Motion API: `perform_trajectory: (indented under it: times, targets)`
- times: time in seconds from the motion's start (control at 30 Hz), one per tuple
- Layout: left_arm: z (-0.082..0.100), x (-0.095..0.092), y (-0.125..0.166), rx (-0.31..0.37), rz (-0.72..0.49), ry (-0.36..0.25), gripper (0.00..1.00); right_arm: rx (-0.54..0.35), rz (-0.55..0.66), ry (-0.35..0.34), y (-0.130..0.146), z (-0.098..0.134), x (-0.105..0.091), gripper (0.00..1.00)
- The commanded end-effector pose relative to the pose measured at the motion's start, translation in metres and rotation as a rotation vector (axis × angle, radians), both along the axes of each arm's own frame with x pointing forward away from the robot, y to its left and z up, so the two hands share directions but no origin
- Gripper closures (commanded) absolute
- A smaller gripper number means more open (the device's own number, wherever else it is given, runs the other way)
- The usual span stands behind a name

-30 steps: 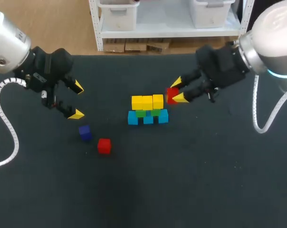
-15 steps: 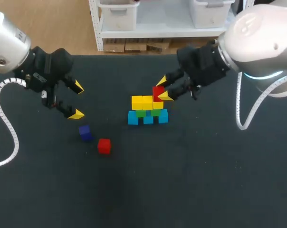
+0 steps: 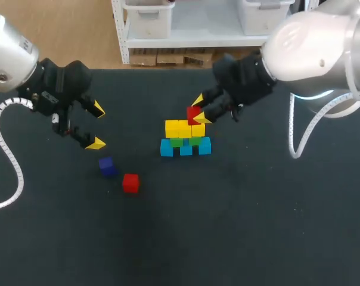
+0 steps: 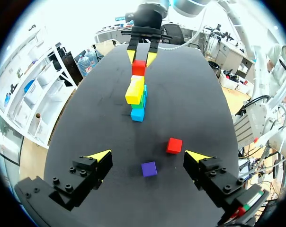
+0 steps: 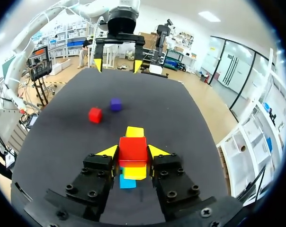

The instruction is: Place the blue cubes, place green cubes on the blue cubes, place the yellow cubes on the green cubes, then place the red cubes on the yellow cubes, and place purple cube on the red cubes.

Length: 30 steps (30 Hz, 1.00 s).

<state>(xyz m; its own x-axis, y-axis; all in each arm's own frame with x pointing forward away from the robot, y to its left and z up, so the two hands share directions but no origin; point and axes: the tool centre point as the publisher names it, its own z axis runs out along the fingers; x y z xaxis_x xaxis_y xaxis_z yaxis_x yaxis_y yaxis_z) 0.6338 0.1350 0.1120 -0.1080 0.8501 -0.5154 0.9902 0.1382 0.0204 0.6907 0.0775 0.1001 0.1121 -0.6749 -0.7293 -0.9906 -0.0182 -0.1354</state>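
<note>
Head view has my right gripper (image 3: 199,109) pinching a red cube (image 3: 194,113) by two opposite faces, its yellow tips flat against the smooth, sharp-edged block. That arm comes in from the right corner, its black wrist angled down toward the middle of the table (image 3: 257,208). The cube sits over the right end of the yellow cubes (image 3: 185,128); whether it touches them I cannot tell. The yellow cubes form a row of three on two green cubes (image 3: 176,142), which rest on three light blue cubes (image 3: 166,148). All are plain, solid-coloured blocks on the dark matte cloth. My left gripper (image 3: 97,126) hangs spread wide, well apart from the stack, its wrist tilted downward. The purple cube (image 3: 106,167) and the second red cube (image 3: 130,183) lie near it, close to each other on the cloth.
</note>
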Motion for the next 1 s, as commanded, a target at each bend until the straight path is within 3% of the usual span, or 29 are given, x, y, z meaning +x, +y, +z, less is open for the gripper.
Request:
perform_trajectory:
  times: [0.03,1.0]
  targets:
    - [-0.001,0.000,0.001,-0.005,-0.003,-0.003,0.00,-0.015,-0.011,-0.005,0.004,0.000,-0.002,1.00]
    - [-0.001,0.000,0.001,-0.005,-0.003,-0.003,0.00,-0.016,-0.027,0.021,0.003,-0.011,0.003,1.00]
